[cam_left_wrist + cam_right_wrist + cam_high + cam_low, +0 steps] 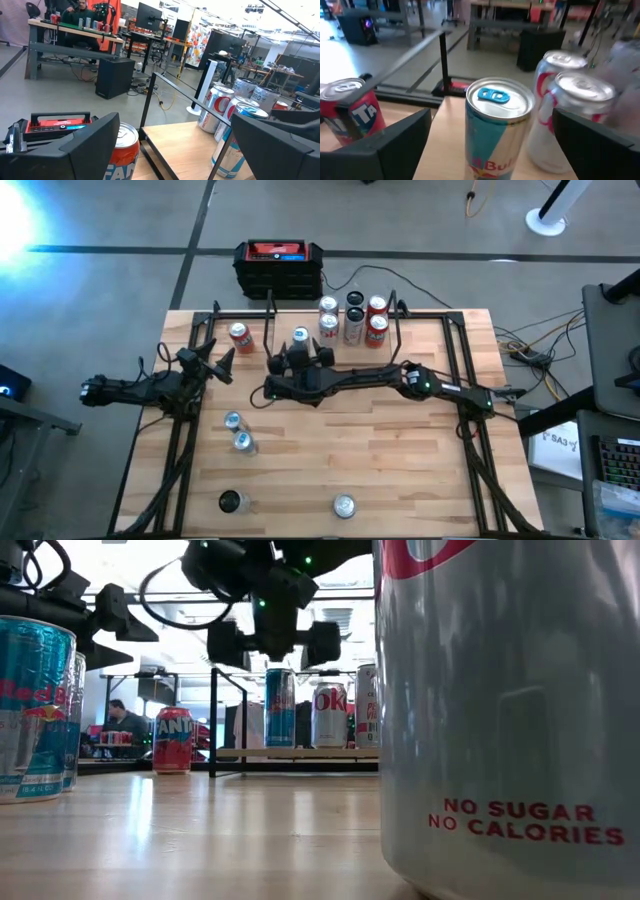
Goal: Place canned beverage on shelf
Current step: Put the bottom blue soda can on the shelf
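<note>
- right gripper (487, 145) stands wide open around the blue can (496, 130), which sits upright on the shelf (300, 753) beside the silver cans (570, 107).
- best lift straight up and back, so no finger clips it.
- left gripper (208, 363) waits open near the orange can (240, 337).

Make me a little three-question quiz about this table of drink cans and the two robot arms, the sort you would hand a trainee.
1. True or false: the right gripper has its fingers spread on both sides of the blue and silver can standing on the shelf.
2. Which can stands off the shelf, near the left gripper?
A. the orange can
B. a green bottle
C. a yellow can
3. Fill in: the top of the blue and silver can has a ____ pull tab.

Key: 1 true; 2 A; 3 blue.
</note>
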Robot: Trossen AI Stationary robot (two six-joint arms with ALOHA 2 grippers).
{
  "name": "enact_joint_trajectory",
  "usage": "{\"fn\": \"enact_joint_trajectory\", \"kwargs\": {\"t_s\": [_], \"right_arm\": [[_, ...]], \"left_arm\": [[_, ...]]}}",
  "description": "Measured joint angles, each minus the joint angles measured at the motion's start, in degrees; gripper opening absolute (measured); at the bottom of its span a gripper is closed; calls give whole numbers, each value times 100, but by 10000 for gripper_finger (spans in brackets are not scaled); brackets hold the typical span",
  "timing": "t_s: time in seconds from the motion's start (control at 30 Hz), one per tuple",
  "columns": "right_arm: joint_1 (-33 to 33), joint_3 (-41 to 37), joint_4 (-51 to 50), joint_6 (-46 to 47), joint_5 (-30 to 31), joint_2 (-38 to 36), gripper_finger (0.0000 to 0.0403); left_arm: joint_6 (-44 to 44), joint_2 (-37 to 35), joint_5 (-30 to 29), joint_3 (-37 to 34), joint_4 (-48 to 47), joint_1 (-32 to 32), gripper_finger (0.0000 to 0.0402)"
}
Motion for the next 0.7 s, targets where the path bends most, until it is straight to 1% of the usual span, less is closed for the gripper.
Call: {"fn": "enact_joint_trajectory", "kwargs": {"t_s": [0.1,0.27,0.4,0.57,0.7], "right_arm": [[128,0,-110,1,413,0,399],[273,-9,-87,102,917,49,400],[431,-15,-108,282,1084,134,400],[689,-15,-106,282,1369,228,400],[730,-15,-108,462,1392,358,400]], "left_arm": [[0,1,0,-1,0,-1,368],[0,0,0,-1,0,-2,368],[-1,-1,0,-1,0,-2,368],[0,1,0,-1,0,-2,368],[-1,1,0,-1,0,-1,368]]}}
